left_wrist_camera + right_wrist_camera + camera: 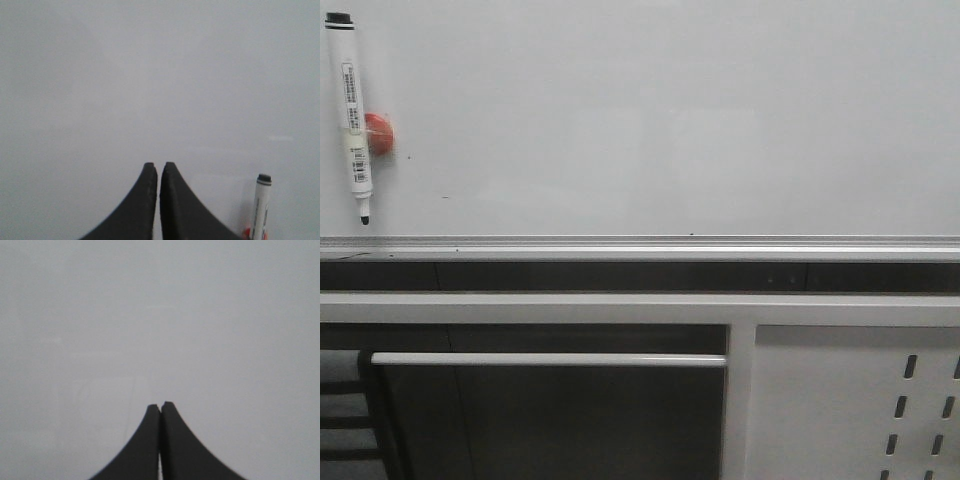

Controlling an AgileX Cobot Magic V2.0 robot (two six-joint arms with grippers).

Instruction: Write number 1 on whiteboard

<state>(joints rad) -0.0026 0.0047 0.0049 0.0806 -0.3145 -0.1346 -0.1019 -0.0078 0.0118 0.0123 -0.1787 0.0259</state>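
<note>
The whiteboard [650,110] fills the upper front view, plain white, with a silver rail [640,245] along its lower edge. No number 1 stroke shows on it. A white marker pen [350,115] with a black tip hangs upright at the board's far left, against a red magnet [380,133]. Neither gripper shows in the front view. My left gripper [159,166] is shut and empty, facing the bare board [150,75], with the pen [261,205] to one side of it. My right gripper [160,406] is shut and empty, facing bare board [160,315].
Below the rail runs a dark gap, then a white frame with a horizontal bar [548,359]. A white perforated metal panel [860,400] stands at the lower right. A dark rack [350,420] is at the lower left.
</note>
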